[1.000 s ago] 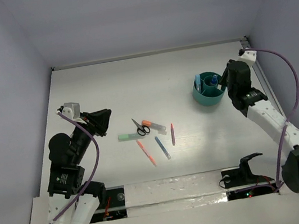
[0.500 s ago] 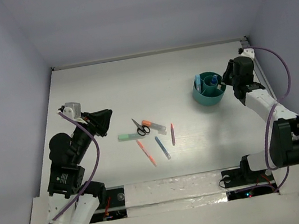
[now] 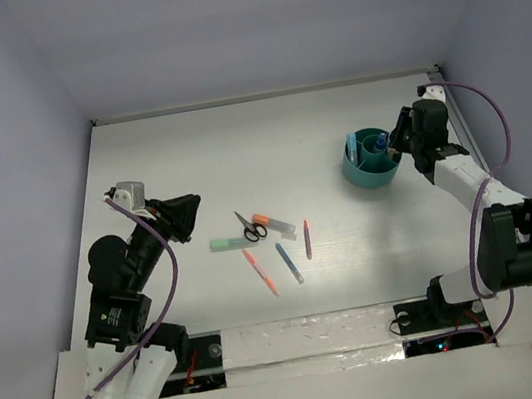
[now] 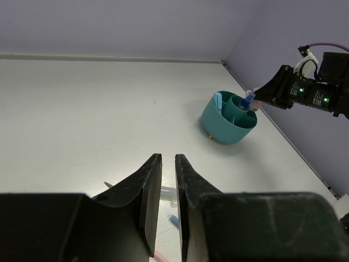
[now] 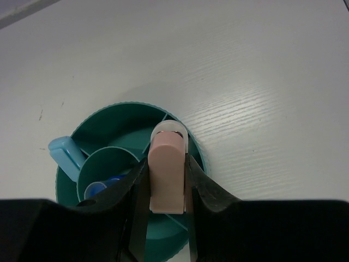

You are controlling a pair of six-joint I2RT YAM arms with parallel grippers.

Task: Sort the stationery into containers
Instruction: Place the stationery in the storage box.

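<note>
My right gripper (image 3: 401, 141) is shut on a pink eraser (image 5: 168, 174) and holds it over the right rim of the teal cup (image 3: 371, 175), which also shows in the right wrist view (image 5: 117, 111). The cup holds a light-blue marker (image 5: 65, 155) and a blue-capped bottle (image 5: 103, 188). On the table's middle lie black-handled scissors (image 3: 251, 227), a green marker (image 3: 224, 245), an orange marker (image 3: 273, 223), a purple crayon (image 3: 307, 239), an orange pen (image 3: 260, 271) and a blue pen (image 3: 289, 264). My left gripper (image 3: 189, 216) hangs left of them, jaws nearly together and empty (image 4: 168, 157).
Walls close the table on the left, back and right. The cup (image 4: 229, 117) stands near the right wall. The arm bases and a metal strip (image 3: 308, 335) run along the near edge.
My right gripper has come down a little, staying over the cup's right side with the eraser held. The left arm has not moved.
</note>
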